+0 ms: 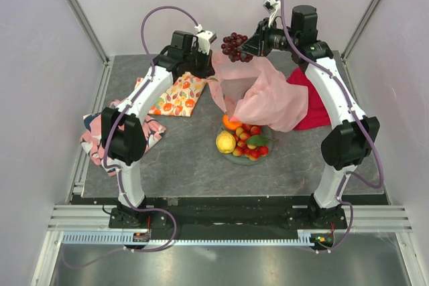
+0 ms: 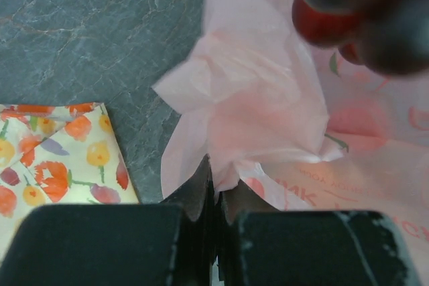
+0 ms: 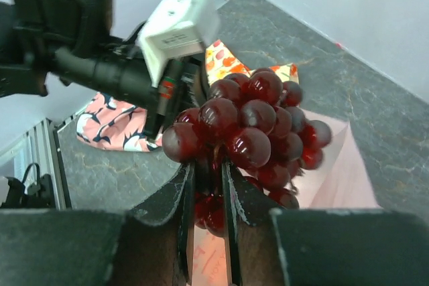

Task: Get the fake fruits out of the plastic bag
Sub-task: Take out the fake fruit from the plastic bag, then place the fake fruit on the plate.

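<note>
Near the far edge of the desk (image 1: 167, 165), in the top view, the left gripper (image 1: 213, 65) pinches the upper edge of the plastic bag (image 1: 271, 98), which hangs lifted with its lower part draped down toward the middle of the desk. Just right of it, the right gripper (image 1: 247, 46) holds the grape bunch (image 1: 234, 46) in the air above the bag's mouth. Below the bag, near the desk's centre, a shallow dish (image 1: 236, 159) carries an orange (image 1: 231, 123), a yellow fruit (image 1: 226, 142) and small red pieces (image 1: 251, 142). A fruit-printed cloth (image 1: 177, 95) lies toward the far left corner, a pink-and-navy cloth (image 1: 90, 135) at the left edge, and a red cloth (image 1: 314, 102) toward the far right, partly under the bag. In the left wrist view, the left gripper (image 2: 213, 185) has its fingers pressed together on a fold of the plastic bag (image 2: 255, 112), with the grape bunch (image 2: 362, 11) blurred at top right and the fruit-printed cloth (image 2: 53, 159) at lower left. In the right wrist view, the right gripper (image 3: 208, 185) is narrowed on the lower grapes of the grape bunch (image 3: 251, 132), the plastic bag (image 3: 338, 165) showing beneath.
</note>
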You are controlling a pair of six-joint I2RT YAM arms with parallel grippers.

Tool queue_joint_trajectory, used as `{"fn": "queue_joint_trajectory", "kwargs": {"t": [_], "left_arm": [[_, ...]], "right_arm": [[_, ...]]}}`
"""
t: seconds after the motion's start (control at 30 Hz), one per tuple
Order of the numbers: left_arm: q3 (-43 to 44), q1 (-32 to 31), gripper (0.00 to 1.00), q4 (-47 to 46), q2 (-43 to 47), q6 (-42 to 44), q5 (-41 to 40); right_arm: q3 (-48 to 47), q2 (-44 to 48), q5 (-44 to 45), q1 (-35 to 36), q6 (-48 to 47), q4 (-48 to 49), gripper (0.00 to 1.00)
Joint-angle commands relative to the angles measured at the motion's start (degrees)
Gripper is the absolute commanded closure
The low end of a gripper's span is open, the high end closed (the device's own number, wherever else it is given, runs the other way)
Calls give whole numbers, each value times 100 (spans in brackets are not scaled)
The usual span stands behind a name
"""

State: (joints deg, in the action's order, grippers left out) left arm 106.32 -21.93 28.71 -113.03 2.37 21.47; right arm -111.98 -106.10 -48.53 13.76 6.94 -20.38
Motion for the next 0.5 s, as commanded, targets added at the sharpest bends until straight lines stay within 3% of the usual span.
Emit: {"fn": "queue_joint_trajectory", "kwargs": {"t": [0.0, 0.17, 0.27, 0.33, 0.47], "left_arm": [[406, 163, 98, -435, 132, -702, 6], [1108, 189, 98, -603, 123, -677, -1091], [1373, 251, 98, -700, 211, -484, -1549], [1391, 312, 98, -709, 290, -343, -1733], [1032, 426, 98, -604, 632, -246, -1586]], "right_arm": [[-674, -15, -174, -22, 537, 834, 98], [-1360, 150, -235, -49, 738, 825, 98], [-1300, 431, -376, -14, 809, 782, 98], [-1177, 695, -394, 56, 389, 580, 98], [-1019, 1091, -192, 390, -1085, -982, 98]]}}
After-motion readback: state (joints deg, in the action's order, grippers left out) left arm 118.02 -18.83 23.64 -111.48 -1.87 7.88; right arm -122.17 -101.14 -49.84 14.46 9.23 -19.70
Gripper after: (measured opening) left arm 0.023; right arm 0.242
